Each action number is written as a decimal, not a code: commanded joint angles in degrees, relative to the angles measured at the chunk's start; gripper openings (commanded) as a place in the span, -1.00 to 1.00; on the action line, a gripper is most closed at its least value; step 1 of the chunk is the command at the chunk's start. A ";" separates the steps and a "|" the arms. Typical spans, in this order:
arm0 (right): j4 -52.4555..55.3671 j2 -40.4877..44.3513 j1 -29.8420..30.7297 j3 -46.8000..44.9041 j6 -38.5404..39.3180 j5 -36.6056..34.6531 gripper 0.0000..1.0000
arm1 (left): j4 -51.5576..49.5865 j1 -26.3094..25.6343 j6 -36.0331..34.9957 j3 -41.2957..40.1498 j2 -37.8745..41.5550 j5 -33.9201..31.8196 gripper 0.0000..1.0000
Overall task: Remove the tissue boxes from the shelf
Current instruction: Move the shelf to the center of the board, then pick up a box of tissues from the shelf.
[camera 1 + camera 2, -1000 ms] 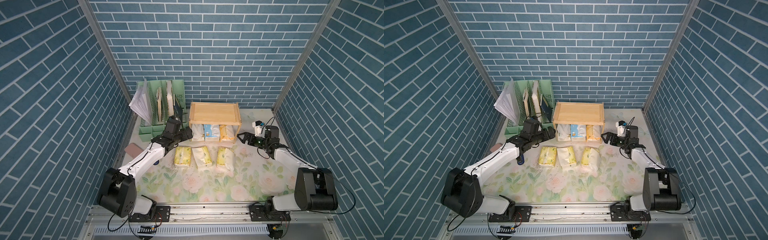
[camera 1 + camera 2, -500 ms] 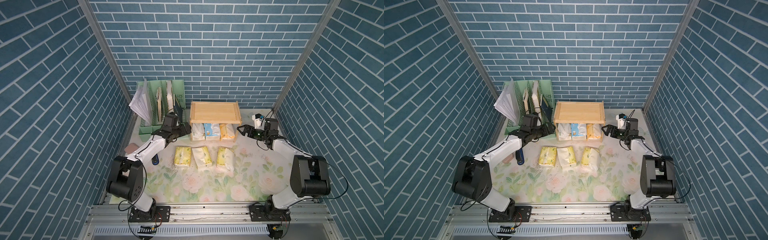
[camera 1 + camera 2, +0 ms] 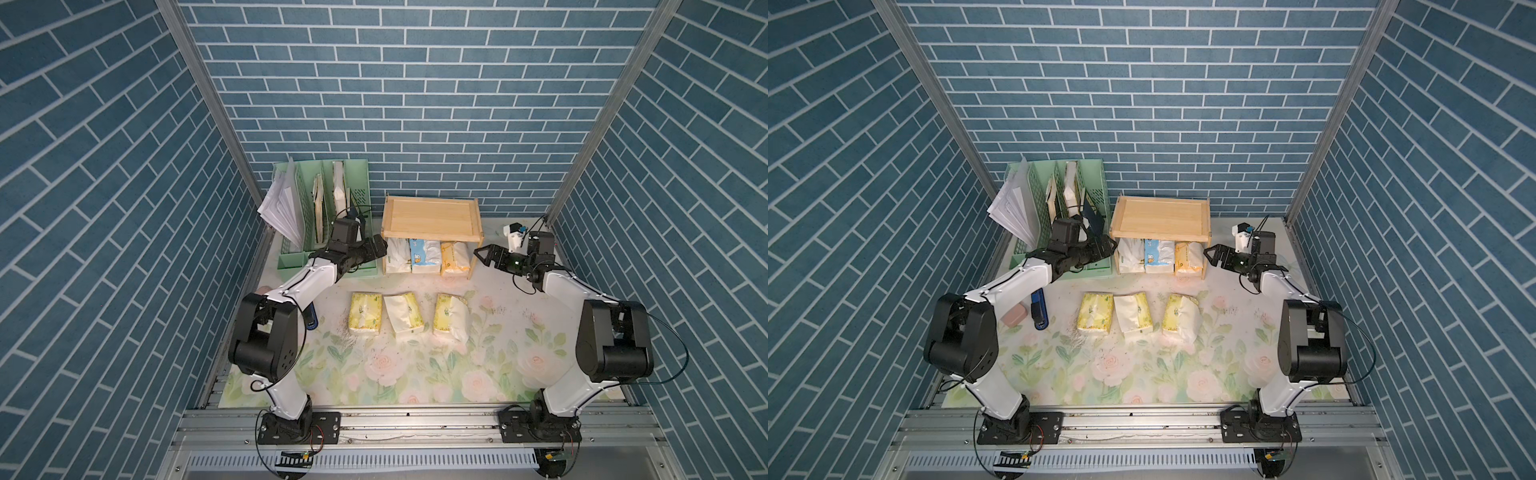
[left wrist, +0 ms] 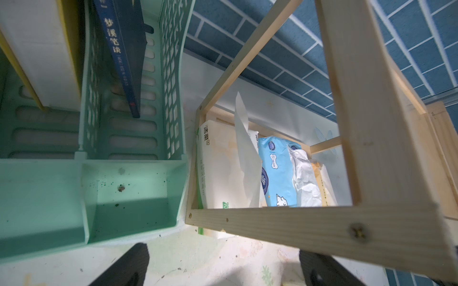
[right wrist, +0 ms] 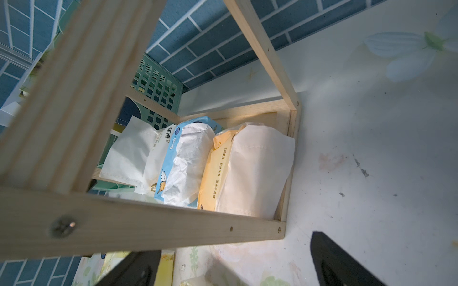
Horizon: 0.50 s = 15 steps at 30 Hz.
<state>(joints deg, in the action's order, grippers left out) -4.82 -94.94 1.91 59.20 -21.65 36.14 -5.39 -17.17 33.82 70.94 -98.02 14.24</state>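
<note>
The light wooden shelf stands at the back of the mat. Its lower tier holds three tissue boxes side by side: white, light blue and orange-yellow. Three pale yellow ones lie on the mat in front. My left gripper is open just off the shelf's left end, level with the white pack. My right gripper is open just off the right end, facing the orange-yellow pack. Neither holds anything.
A mint-green file organizer with loose papers and books stands against the shelf's left side, close behind my left arm. A blue object and a pink one lie at the mat's left. A small white device sits behind my right gripper.
Both grippers have moved back towards the wall and now sit level with the shelf's two ends. Both stayed open. The shelf and the packs in it have moved back too; the packs on the mat have not moved.
</note>
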 commanded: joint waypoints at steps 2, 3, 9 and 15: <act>0.28 4.66 -0.25 -3.34 1.80 -0.65 0.95 | 3.26 0.32 1.58 -5.20 4.37 2.29 1.00; -0.06 6.18 -0.24 -4.76 1.70 -1.10 0.95 | 3.98 0.21 2.47 -6.87 5.60 3.22 0.99; -1.89 16.09 -0.24 -13.12 -1.01 -4.65 0.95 | 8.83 -1.61 11.09 -14.65 12.09 7.17 0.97; -2.21 25.93 -0.24 -17.77 -4.65 -9.86 0.95 | 14.06 -7.71 24.20 -18.70 14.58 1.99 0.97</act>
<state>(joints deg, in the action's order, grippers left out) -5.58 -72.44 1.85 42.28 -23.81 30.17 3.95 -22.13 49.43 54.26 -84.66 18.50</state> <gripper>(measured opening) 0.977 0.984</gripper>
